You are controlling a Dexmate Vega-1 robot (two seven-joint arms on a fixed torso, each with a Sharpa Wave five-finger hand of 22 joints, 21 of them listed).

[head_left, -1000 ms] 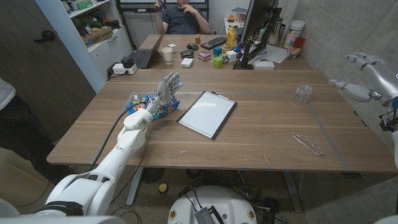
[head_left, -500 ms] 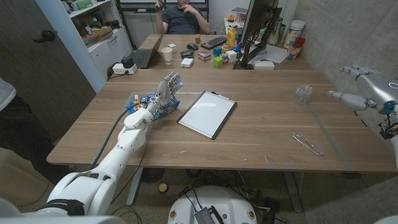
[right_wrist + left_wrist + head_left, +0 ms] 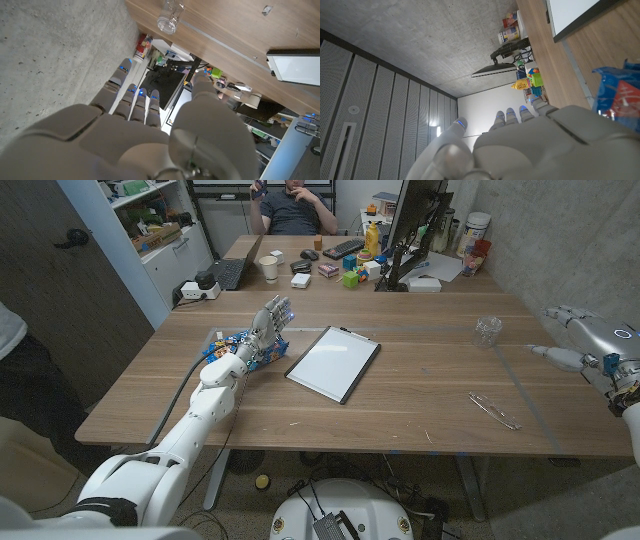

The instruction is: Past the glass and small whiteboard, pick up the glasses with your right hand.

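The clear-framed glasses (image 3: 493, 410) lie on the wooden table (image 3: 420, 395) near its front right. A small empty glass (image 3: 487, 331) stands behind them, also seen upside down as the glass (image 3: 170, 15). The small whiteboard (image 3: 333, 363) lies mid-table; a corner of the whiteboard (image 3: 295, 65) shows in the right wrist view. My right hand (image 3: 588, 342) hovers off the table's right edge, to the right of the glass, with fingers spread and nothing in it; the same hand (image 3: 150, 135) shows from behind. My left hand (image 3: 266, 327) is open, fingers pointing forward, left of the whiteboard.
A blue snack bag (image 3: 226, 346) lies under my left hand, also seen as the bag (image 3: 617, 92). The far table holds a laptop (image 3: 229, 273), cup (image 3: 269, 268), monitor (image 3: 415, 220) and small items. A person (image 3: 298, 205) sits behind it. A concrete wall (image 3: 560, 230) stands on the right.
My right hand has come down and slightly inward at the table's right edge, staying spread. The left arm, glass, whiteboard and glasses have not moved.
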